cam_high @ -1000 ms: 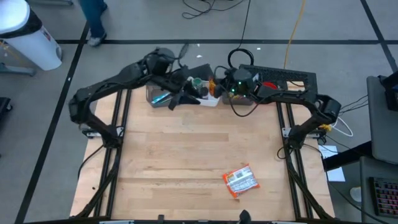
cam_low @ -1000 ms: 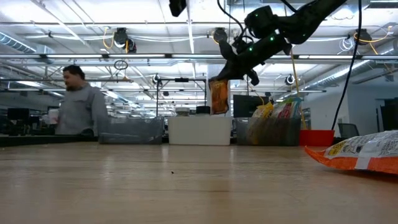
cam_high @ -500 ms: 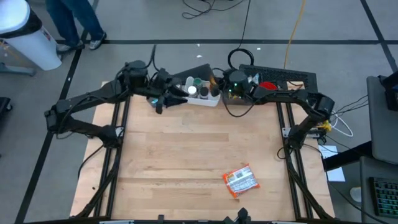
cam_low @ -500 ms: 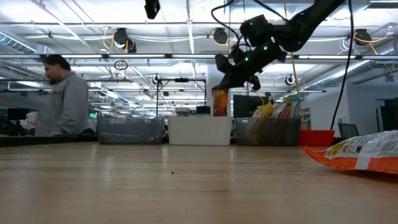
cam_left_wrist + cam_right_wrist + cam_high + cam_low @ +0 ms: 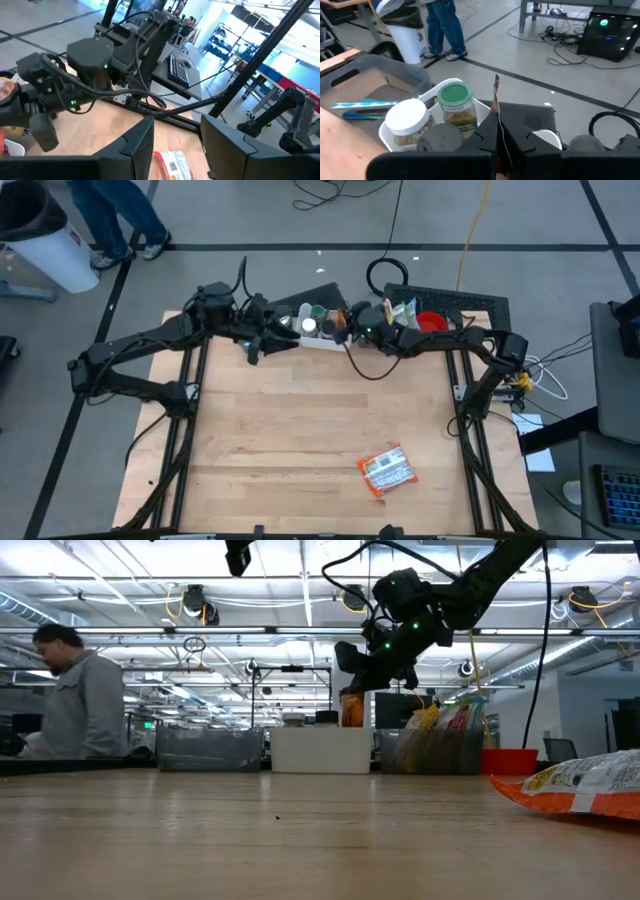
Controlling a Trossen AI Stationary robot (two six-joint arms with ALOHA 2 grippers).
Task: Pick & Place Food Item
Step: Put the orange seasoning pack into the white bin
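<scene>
**benchrat:** High view first: right fingers (image 5: 345,321) are pinched shut on an orange snack packet (image 5: 340,317), held over the white bin (image 5: 322,340) at the far edge of the counter (image 5: 300,430). Left fingers (image 5: 262,346) sit just beside that bin, part open, nothing in them. Another orange bag (image 5: 385,471) lies well apart, near the front.

**torque_tim:** Low view agrees, the packet (image 5: 351,710) hangs straight down below the right fingers (image 5: 352,690), its lower end already inside the bin (image 5: 320,750).

**benchrat:** Left wrist view shows its own fingers (image 5: 175,145) apart and empty.

**torque_tim:** Right wrist view: thin packet edge (image 5: 496,107) clamped between the pads, three jars (image 5: 455,102) just ahead. I'd centre it over a free gap beside the jars, lower it, then let go, so it doesn't snag a lid.
</scene>
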